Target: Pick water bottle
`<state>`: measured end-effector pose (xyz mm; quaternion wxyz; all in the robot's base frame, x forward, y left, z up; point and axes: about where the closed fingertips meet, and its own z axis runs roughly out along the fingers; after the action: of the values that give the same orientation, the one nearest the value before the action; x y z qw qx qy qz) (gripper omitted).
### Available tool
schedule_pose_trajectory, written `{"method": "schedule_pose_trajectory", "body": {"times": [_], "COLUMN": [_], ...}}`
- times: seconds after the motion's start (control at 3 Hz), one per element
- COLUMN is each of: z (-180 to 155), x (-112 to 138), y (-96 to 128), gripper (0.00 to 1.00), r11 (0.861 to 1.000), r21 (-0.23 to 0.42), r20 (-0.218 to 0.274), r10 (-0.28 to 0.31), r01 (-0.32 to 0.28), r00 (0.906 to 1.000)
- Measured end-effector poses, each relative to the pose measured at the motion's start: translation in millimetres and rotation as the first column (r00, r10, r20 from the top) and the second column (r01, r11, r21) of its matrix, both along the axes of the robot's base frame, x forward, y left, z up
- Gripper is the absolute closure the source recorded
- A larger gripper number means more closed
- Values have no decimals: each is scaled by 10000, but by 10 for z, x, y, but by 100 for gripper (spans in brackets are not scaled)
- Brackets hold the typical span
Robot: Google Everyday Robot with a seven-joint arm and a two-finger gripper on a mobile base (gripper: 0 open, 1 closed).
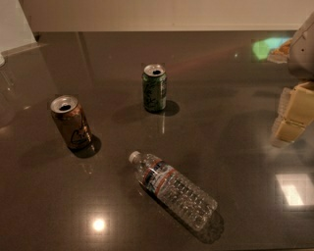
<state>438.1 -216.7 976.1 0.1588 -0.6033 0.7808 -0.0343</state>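
The dark, glossy tabletop (235, 78) threw back the lights, and nearest me the water bottle (172, 190) lay on its side, white cap toward the far left, with bare surface all round it. Beyond stood an orange-brown can (71, 122) at the left and a green can (154, 88) farther back, well apart, before a pale wall (162, 14). The gripper (293, 115) hung at the right edge, partly out of sight, well apart from the bottle; spread or closed, I could not tell.

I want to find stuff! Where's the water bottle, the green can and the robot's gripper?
water bottle (172, 189), camera view, its ribbed body.
green can (154, 89), camera view, its side wall.
gripper (290, 116), camera view, right edge, its yellowish end.
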Motion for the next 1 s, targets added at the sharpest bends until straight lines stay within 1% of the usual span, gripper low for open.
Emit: {"method": "schedule_pose_trajectory", "body": {"times": [0.33,0.67,1.0], "z": [1,35,-24], "x": [0,-42,-215], "y": [1,132,395], "gripper": [0,0,0], "r11": [10000,10000,9995], "r21": [0,-9,301], "r20": [2,-63,-343], "r10": [0,68,57], "r01": [0,-68,-47], "r00": [10000,10000,9994]}}
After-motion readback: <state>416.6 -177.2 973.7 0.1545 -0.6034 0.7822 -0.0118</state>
